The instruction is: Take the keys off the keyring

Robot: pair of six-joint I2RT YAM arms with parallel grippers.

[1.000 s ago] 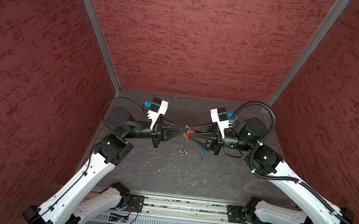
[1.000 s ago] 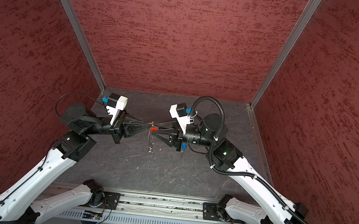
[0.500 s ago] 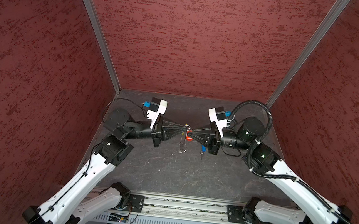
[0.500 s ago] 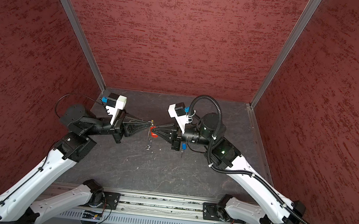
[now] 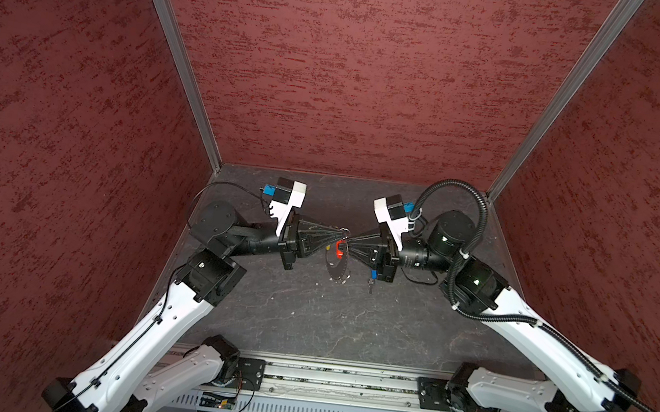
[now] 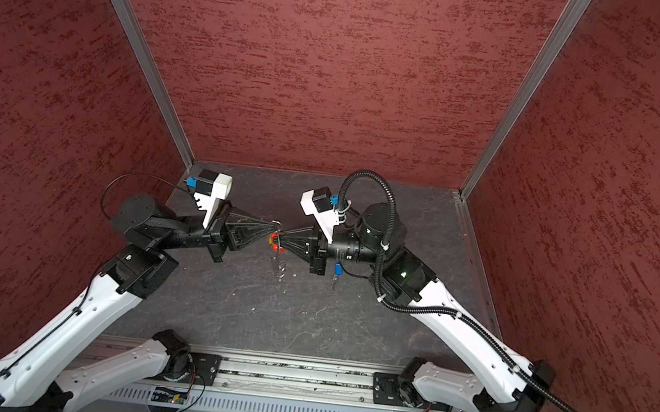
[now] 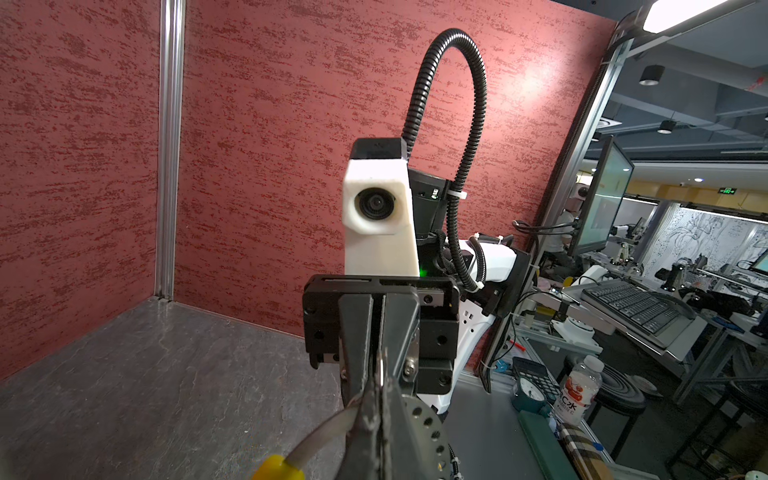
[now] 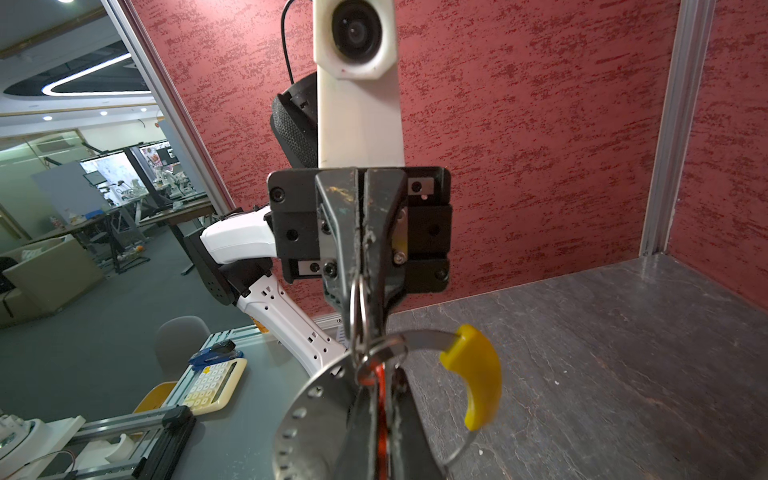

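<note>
**Caller:** What do you count?

**Operator:** From my station I count two keys, one keyring and two grippers. The left gripper [image 5: 337, 235] and the right gripper [image 5: 351, 242] meet tip to tip in the air. They are over the back half of the table [image 5: 307, 321], midway between its side edges. The left fingers are pressed together on a split ring [image 8: 358, 307] of the keyring [image 8: 415, 337]. Its loop and yellow sleeve [image 8: 478, 374] hang below. The right fingers are clamped on the red key [image 5: 339, 250].

**Caller:** And the other key?

**Operator:** The blue key [image 5: 372, 276] lies loose on the table, right of the middle. The right gripper's body partly overhangs it. Red walls [image 5: 355, 71] close three sides.

**Caller:** What has changed?

**Operator:** A second ago the right fingers stood partly apart and the red key sat level between the tips. Now it hangs lower. The blue key has not moved.
</note>
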